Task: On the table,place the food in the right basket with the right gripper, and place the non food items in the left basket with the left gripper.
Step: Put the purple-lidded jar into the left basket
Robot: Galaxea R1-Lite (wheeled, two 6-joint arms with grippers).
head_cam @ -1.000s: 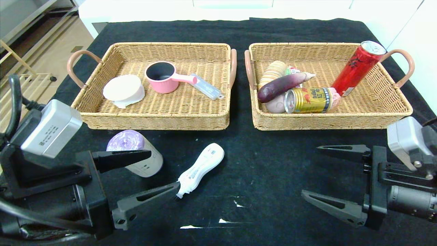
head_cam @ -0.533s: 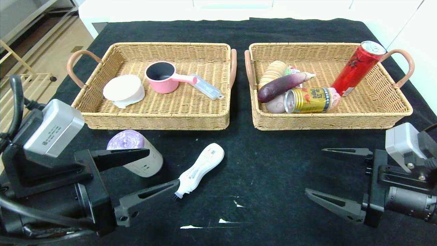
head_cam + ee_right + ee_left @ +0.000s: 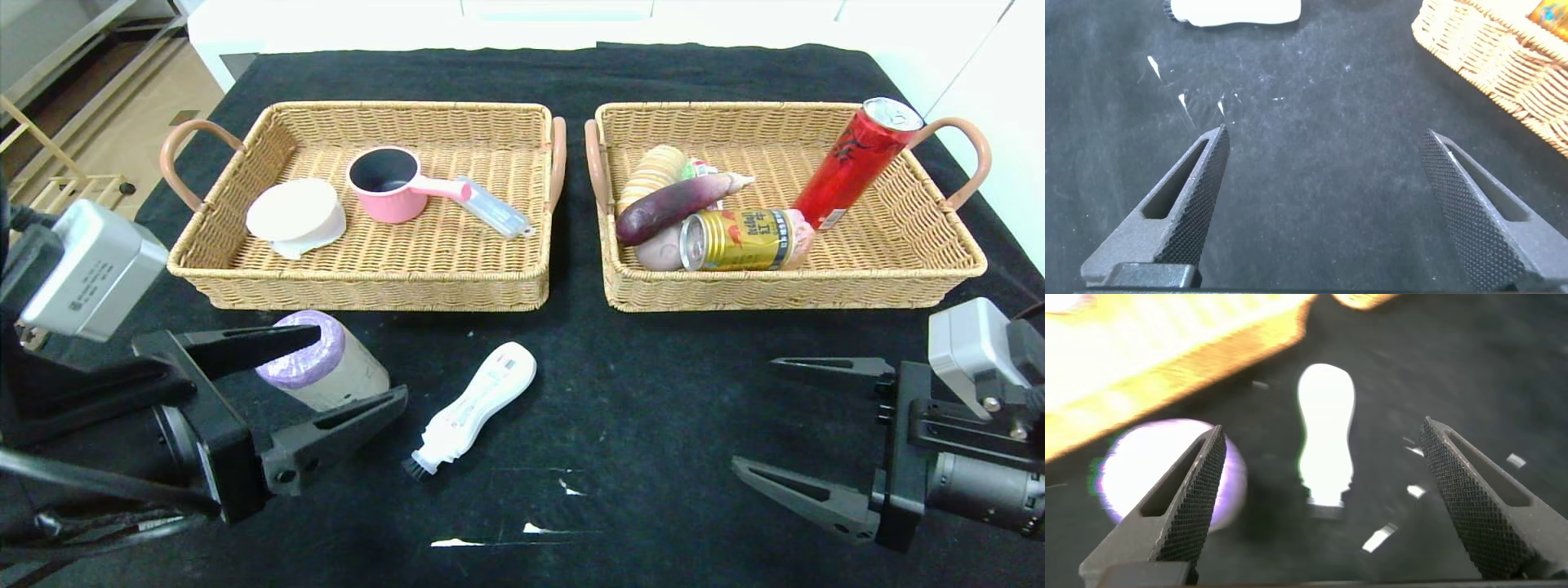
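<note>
Table (image 3: 653,392), black cloth, carries everything you need. Two wicker trays sit side by side toward 12 o'clock.

Right basket (image 3: 898,278) already holds the food: red can (image 3: 857,162) leaning in its far right corner, gold can (image 3: 739,240) on its side, eggplant (image 3: 673,206) across the potato (image 3: 660,250), green stick pack (image 3: 699,169) mostly hidden behind them. No food shows on the cloth, so your right side looks finished.

Left basket (image 3: 367,286) holds a pink saucepan (image 3: 392,184), a white round lid-like piece (image 3: 294,214) and a small clear case (image 3: 494,207).

Two non-food items remain on the cloth, at 6 o'clock of the left basket: the beige roll (image 3: 339,371) with its purple top, lying tilted, and the white brush (image 3: 478,404) just beside it toward 3 o'clock, bristles toward you.

Left end effector (image 3: 355,367): fingers spread wide, straddling the roll in the head view, nothing clamped. Whether it is down at the roll's level I cannot tell.

Right end effector (image 3: 755,420): fingers wide apart, hanging over bare cloth at 6 o'clock of the right basket, idle.

Step in hand, by my reading: picking the roll. Next you would want the roll centred between the fingers, then close on its body, lift, carry toward 12 o'clock, release in the left basket. Brush after that.
</note>
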